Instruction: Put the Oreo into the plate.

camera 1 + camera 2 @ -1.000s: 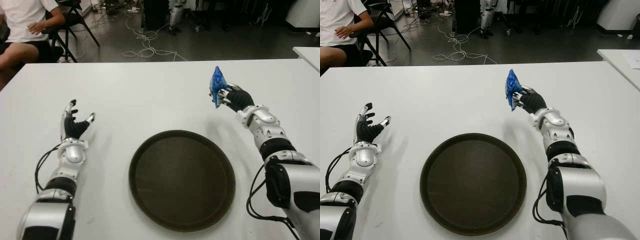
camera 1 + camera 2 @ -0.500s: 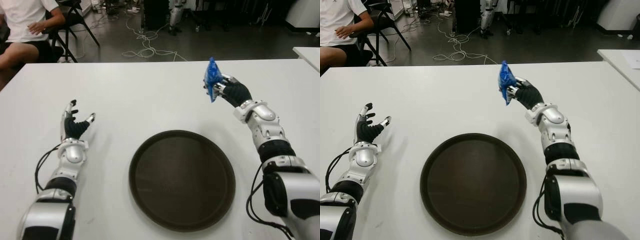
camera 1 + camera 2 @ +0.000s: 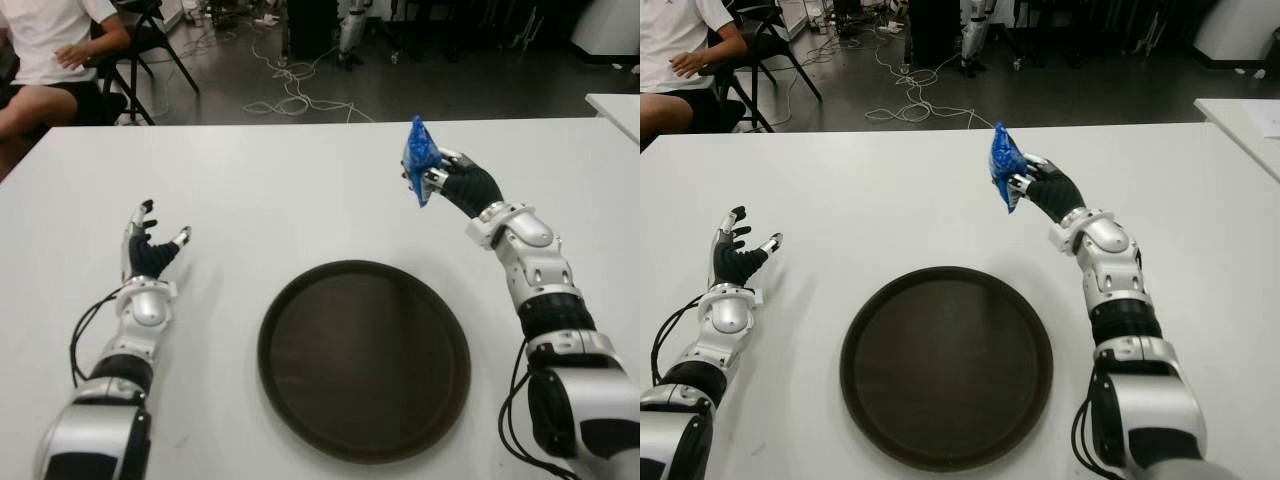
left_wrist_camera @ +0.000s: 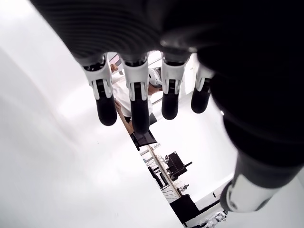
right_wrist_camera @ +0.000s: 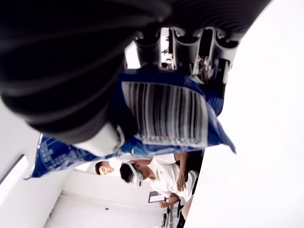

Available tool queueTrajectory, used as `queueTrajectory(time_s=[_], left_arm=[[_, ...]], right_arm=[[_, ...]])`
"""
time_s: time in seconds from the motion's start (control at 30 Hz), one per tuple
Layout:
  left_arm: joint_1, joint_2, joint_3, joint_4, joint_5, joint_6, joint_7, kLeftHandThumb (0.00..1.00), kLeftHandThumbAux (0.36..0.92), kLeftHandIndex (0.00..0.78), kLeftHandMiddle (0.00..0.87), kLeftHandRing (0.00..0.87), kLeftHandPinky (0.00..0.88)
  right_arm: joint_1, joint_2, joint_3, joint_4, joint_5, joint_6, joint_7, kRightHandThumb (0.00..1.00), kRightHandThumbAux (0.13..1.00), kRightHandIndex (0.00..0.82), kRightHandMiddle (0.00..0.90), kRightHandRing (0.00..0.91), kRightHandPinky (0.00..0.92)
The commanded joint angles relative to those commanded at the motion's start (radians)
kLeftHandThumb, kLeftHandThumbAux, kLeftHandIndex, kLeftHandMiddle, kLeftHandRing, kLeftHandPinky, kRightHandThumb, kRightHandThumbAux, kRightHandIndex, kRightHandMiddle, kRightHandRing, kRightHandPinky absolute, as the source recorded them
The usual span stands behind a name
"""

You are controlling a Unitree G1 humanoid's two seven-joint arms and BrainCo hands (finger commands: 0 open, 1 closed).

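Note:
A blue Oreo packet (image 3: 417,158) is held upright in the air by my right hand (image 3: 452,182), above the white table (image 3: 300,190) and beyond the right rim of the plate. The right wrist view shows the fingers curled on the Oreo packet (image 5: 166,114), barcode side facing the camera. The dark round plate (image 3: 364,358) lies flat at the table's front centre with nothing in it. My left hand (image 3: 146,240) shows at the left of the plate, fingers spread and holding nothing; the left wrist view shows its straight fingers (image 4: 137,90).
A seated person in a white shirt (image 3: 45,40) is beyond the table's far left corner. Cables (image 3: 290,90) trail on the dark floor behind the table. Another white table's corner (image 3: 618,108) shows at the far right.
My right hand has carried the Oreo packet up and leftward, nearer the plate's far side. The left hand has not moved.

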Motion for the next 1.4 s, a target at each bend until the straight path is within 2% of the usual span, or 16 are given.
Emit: queueTrajectory(time_s=[0.1, 0.2, 0.4, 0.53, 0.73, 1.13, 1.4], left_arm=[[0.001, 0.000, 0.004, 0.001, -0.006, 0.000, -0.004, 0.249, 0.715, 0.073, 0.133, 0.147, 0.162], [0.000, 0.000, 0.007, 0.005, -0.009, 0.000, -0.007, 0.253, 0.711, 0.076, 0.133, 0.148, 0.167], [-0.001, -0.001, 0.009, 0.007, -0.013, -0.003, -0.012, 0.264, 0.710, 0.074, 0.132, 0.145, 0.160], [0.001, -0.002, 0.011, 0.003, -0.018, -0.005, -0.019, 0.266, 0.708, 0.076, 0.136, 0.154, 0.187], [0.000, 0.002, 0.003, 0.004, -0.007, 0.000, -0.013, 0.245, 0.706, 0.078, 0.143, 0.168, 0.213], [-0.002, 0.002, -0.001, 0.007, 0.002, 0.002, 0.000, 0.228, 0.705, 0.073, 0.131, 0.140, 0.152], [-0.004, -0.002, 0.002, 0.008, -0.004, 0.005, -0.001, 0.224, 0.701, 0.071, 0.134, 0.148, 0.164]], right_arm=[[0.025, 0.001, 0.010, -0.061, 0.007, 0.016, 0.008, 0.834, 0.676, 0.436, 0.598, 0.798, 0.819], [0.043, 0.000, 0.017, -0.108, 0.010, 0.036, 0.014, 0.851, 0.671, 0.434, 0.568, 0.795, 0.819], [0.088, -0.013, 0.050, -0.216, -0.017, 0.063, -0.003, 0.856, 0.669, 0.435, 0.550, 0.793, 0.811], [0.110, -0.031, 0.081, -0.275, -0.054, 0.084, -0.025, 0.858, 0.668, 0.434, 0.556, 0.787, 0.813], [0.142, -0.042, 0.105, -0.361, -0.060, 0.093, -0.021, 0.856, 0.669, 0.432, 0.543, 0.791, 0.819], [0.172, -0.093, 0.156, -0.440, -0.061, 0.020, 0.050, 0.854, 0.668, 0.435, 0.540, 0.817, 0.853], [0.176, -0.110, 0.177, -0.462, -0.040, -0.006, 0.119, 0.853, 0.667, 0.442, 0.541, 0.821, 0.852]])
